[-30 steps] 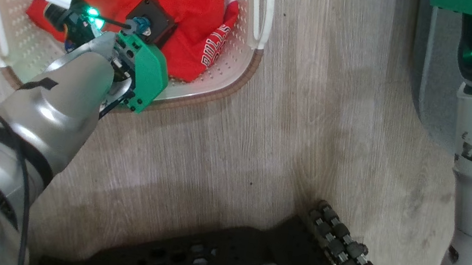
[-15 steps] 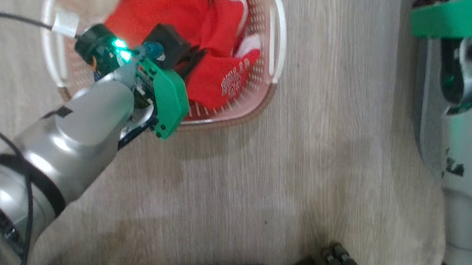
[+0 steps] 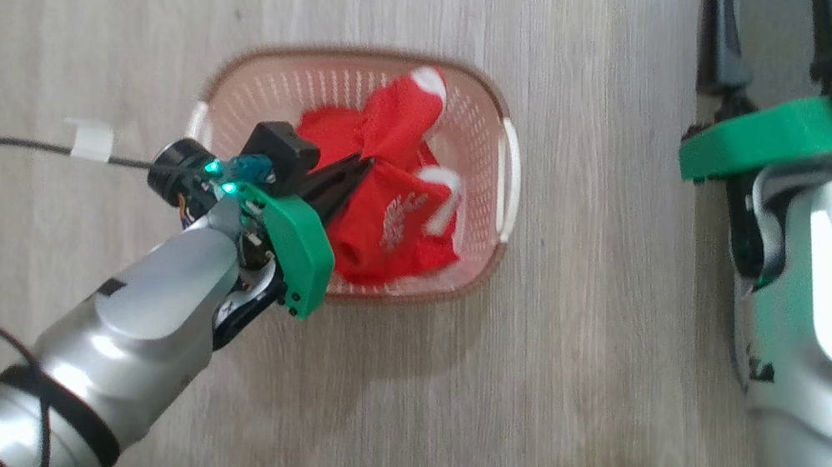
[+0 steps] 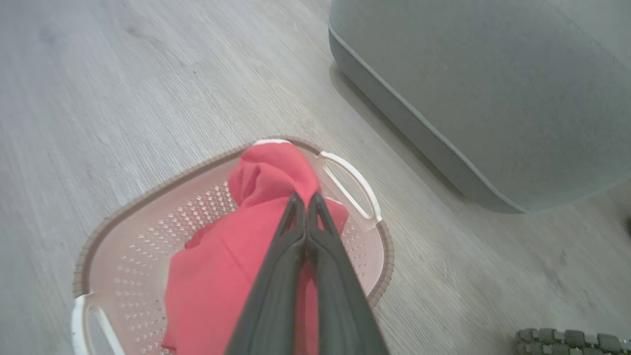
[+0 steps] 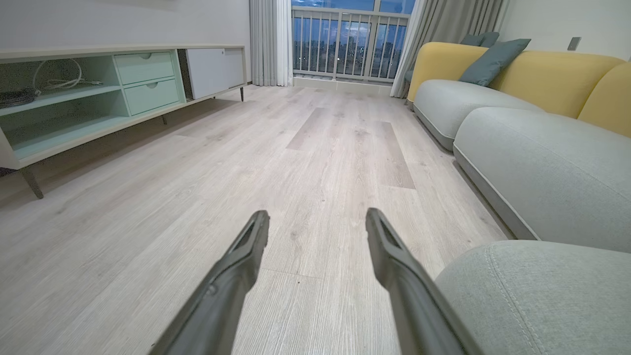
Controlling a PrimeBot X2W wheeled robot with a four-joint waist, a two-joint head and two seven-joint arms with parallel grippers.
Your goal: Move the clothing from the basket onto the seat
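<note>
The cream basket (image 3: 504, 113) with its brown rim (image 4: 148, 187) stands on the wooden floor. Inside lies the red clothing (image 3: 391, 128), one piece with white trim and a printed logo (image 3: 405, 223). My left gripper (image 3: 366, 166) reaches into the basket from the lower left. In the left wrist view its fingers meet at the tips (image 4: 305, 198), shut on a bunched fold of red clothing (image 4: 222, 266) that is drawn up. The grey-green seat (image 4: 493, 98) lies just beyond the basket. My right gripper (image 5: 314, 217) hangs open and empty above the floor, beside the seat (image 5: 542, 167).
A long pale cabinet (image 5: 98, 88) runs along the left wall, and a balcony door (image 5: 345, 44) is at the far end. Yellow backrests and a grey cushion (image 5: 493, 59) top the sofa. A roller wheel of my base (image 4: 567, 340) sits near the basket.
The head camera has moved, so the basket now looks smaller and nearer the middle. My left gripper stays shut on the red clothing, which is now bunched up higher around the fingers.
</note>
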